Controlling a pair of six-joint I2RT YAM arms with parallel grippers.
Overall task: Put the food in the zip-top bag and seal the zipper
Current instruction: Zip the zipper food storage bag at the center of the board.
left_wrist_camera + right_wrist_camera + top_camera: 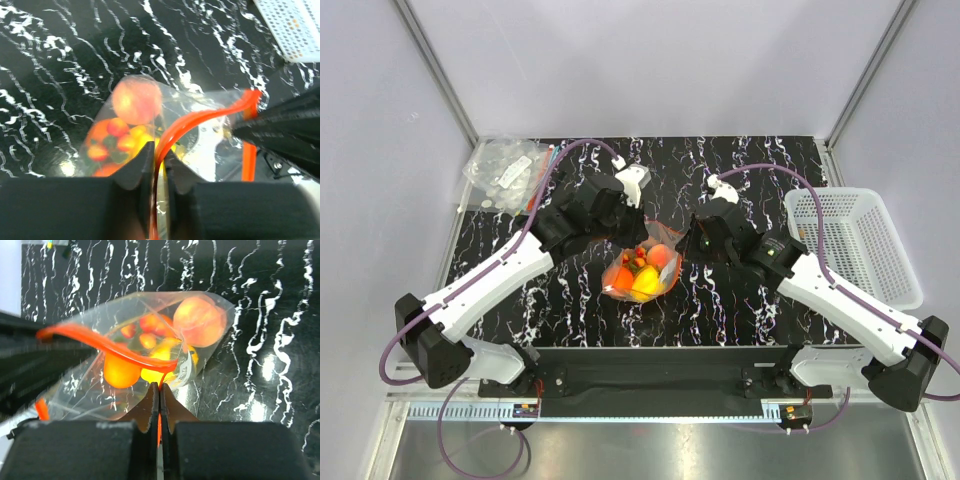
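The clear zip-top bag [642,272] sits mid-table between both grippers, and the food [640,278] is inside it. In the left wrist view a peach-pink fruit [136,99] and small orange and yellow ones [117,140] show through the plastic. My left gripper [159,152] stands nearly closed around the red-orange zipper [200,117], with a sliver of gap on one side. My right gripper [159,386] is shut tight on the zipper [100,342] at its other end. Behind that strip lie the orange fruit [120,371] and the peach-pink one [200,320]. The mouth between the grips bows open.
A white mesh basket [850,245] stands at the right edge of the black marbled table [750,310]. Empty clear zip-top bags with a white label lie at the back left corner. White walls and metal frame posts close in the back.
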